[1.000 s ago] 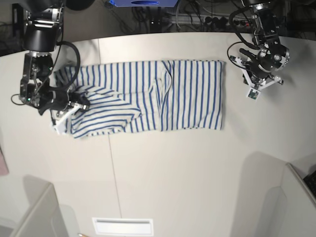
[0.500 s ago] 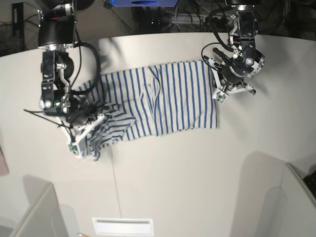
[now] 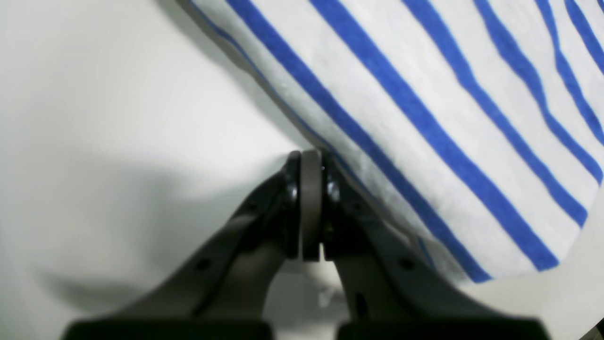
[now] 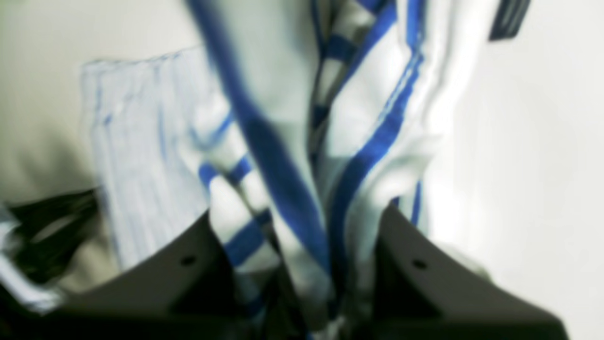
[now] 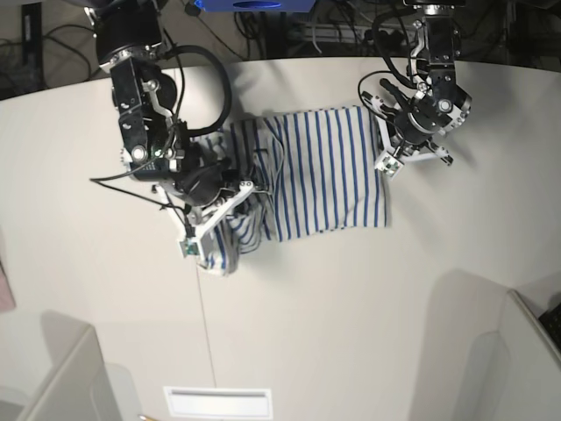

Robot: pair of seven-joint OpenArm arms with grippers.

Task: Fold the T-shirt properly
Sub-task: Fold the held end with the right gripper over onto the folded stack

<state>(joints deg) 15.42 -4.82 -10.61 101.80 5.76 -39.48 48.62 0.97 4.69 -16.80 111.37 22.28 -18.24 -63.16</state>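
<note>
Cables crowd the desk's (image 5: pixel 368 289) far edge, where the shirt (image 5: pixel 329 171) lies half-gathered. Right gripper (image 5: pixel 213 230) clamps bunched cloth; left gripper (image 5: pixel 396 151), jaws closed, hovers beside its hem. Soft, light fabric likely sags; edges and corners look best for gripping.

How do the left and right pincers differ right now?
The right pincer is shut on a bunched fold of the T-shirt; the left pincer is shut with nothing seen between its pads, beside the shirt's edge. In the base view the right pincer sits over the crumpled end, and the left pincer is at the flat end. Both are shut and close to the cloth.
</note>
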